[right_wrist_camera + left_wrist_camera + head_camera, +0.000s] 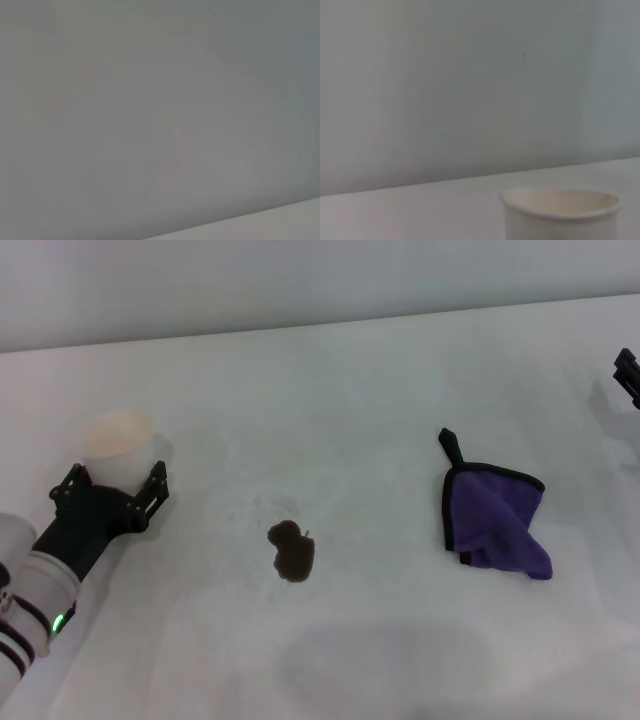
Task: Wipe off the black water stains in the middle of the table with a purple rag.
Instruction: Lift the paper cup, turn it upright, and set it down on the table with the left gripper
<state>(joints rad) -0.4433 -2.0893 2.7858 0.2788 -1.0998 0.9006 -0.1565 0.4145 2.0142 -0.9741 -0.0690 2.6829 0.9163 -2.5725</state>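
Note:
The black water stains (292,548) form one small dark blot in the middle of the white table (360,400). To its right lies the purple rag (495,522), folded, with black trim and a loop tab pointing toward the far edge. My left gripper (112,485) is at the left, well away from the stain, open, with a black finger on each side of the near part of a cream paper cup (118,440). Only a black bit of my right gripper (628,375) shows at the right edge, beyond the rag and apart from it.
The paper cup (562,212) stands upright close in front of the left wrist camera. A grey wall runs behind the table's far edge. The right wrist view shows only that wall and a sliver of tabletop (290,222).

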